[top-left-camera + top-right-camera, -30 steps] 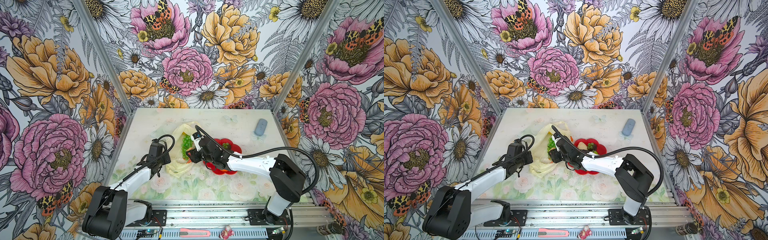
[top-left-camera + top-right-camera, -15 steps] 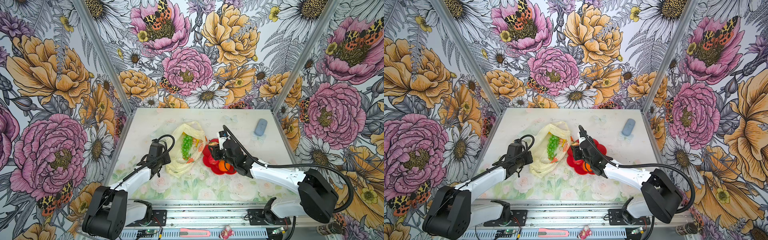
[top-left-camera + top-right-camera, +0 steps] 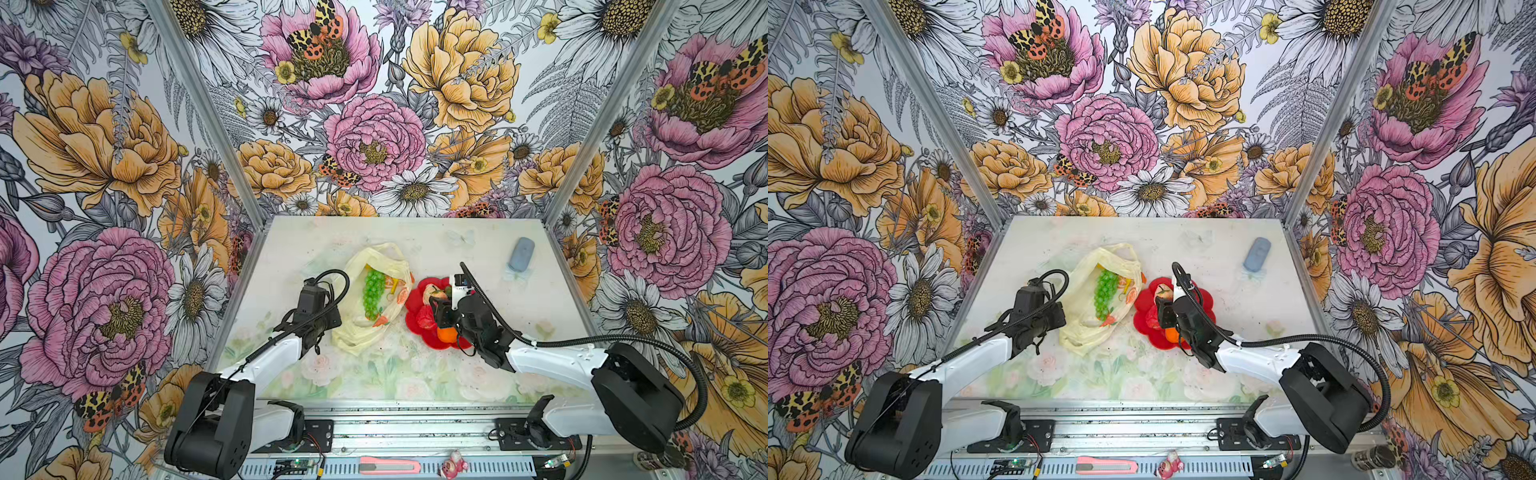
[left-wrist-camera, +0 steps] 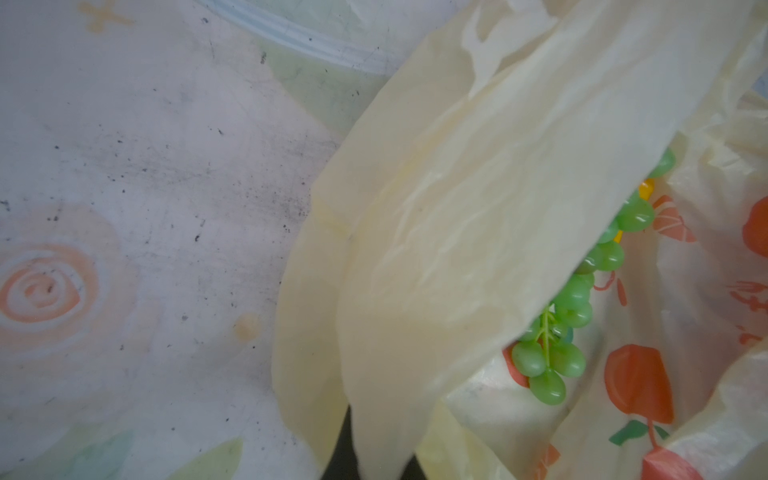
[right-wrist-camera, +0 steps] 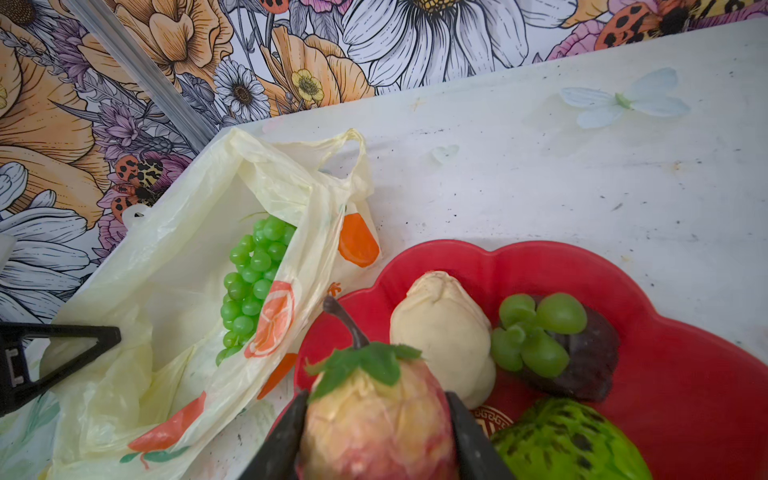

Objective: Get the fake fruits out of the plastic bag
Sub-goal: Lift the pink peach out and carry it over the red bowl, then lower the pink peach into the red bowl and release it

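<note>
Left end effector (image 3: 331,328): closed tight on a fold of the bag (image 3: 357,332) at its 8 o'clock edge. The left wrist view shows the film draped up and away from the pinch. My reading is that it anchors the bag and lifts the mouth so the contents stay reachable.

The bag lies left of desk centre with its mouth open upward. The grapes (image 3: 373,291) are inside along the middle, and a small yellow piece (image 4: 646,187) sits among them. I cannot tell what it is.

Right end effector (image 5: 376,405): part closed around a pink fruit (image 5: 370,436) with a leaf and a brown stem. One jaw is on each flank and the stem points away from the wrist. It hangs over the red plate, at 3 o'clock from the bag. Judged to be a drop-off.

The plate is just beside the bag, which probably keeps the carry short. On it are a cream piece (image 5: 444,340), a dark fruit (image 5: 582,353) with green lobes, a bumpy green fruit (image 5: 569,440) and an orange (image 3: 445,334).

Remaining, by my estimate: the grapes and the yellow piece. The grapes are a loose cluster, so a grip on the stem or the middle of the bunch seems safer than on one berry.
</note>
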